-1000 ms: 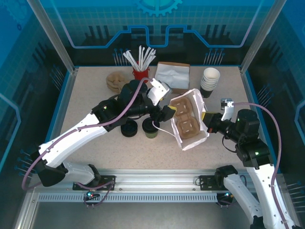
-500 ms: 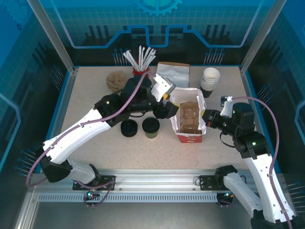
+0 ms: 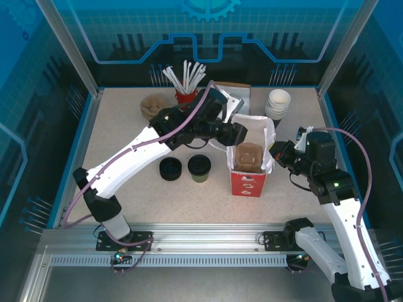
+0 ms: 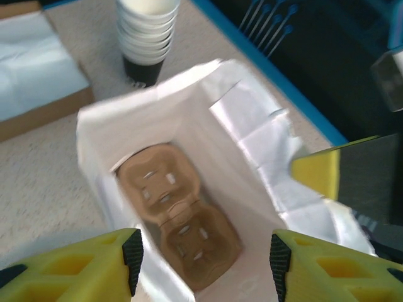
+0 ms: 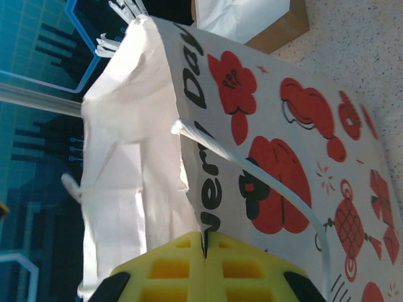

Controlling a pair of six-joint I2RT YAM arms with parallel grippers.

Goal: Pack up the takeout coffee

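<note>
The takeout coffee (image 3: 199, 167), a dark green cup with a black lid, stands on the table left of the paper bag (image 3: 247, 182). The bag stands upright with its mouth open and a brown cardboard cup carrier (image 4: 178, 217) inside. My left gripper (image 3: 237, 133) hangs open over the bag's far left rim, its fingers (image 4: 131, 259) on either side of the opening, clamping nothing. My right gripper (image 5: 204, 246) is shut on the bag's right rim (image 3: 272, 153); its yellow finger (image 4: 317, 173) shows at the rim in the left wrist view.
A low stack of black lids (image 3: 170, 169) sits left of the coffee. At the back stand a stack of lidless cups (image 3: 278, 104), a napkin box (image 3: 228, 99), a red holder with straws (image 3: 186, 95) and spare carriers (image 3: 151, 106).
The bag has swung from lying tilted to standing upright, still held by the right gripper. My left arm has moved back and to the right, over the bag's mouth, its jaws narrowing.
</note>
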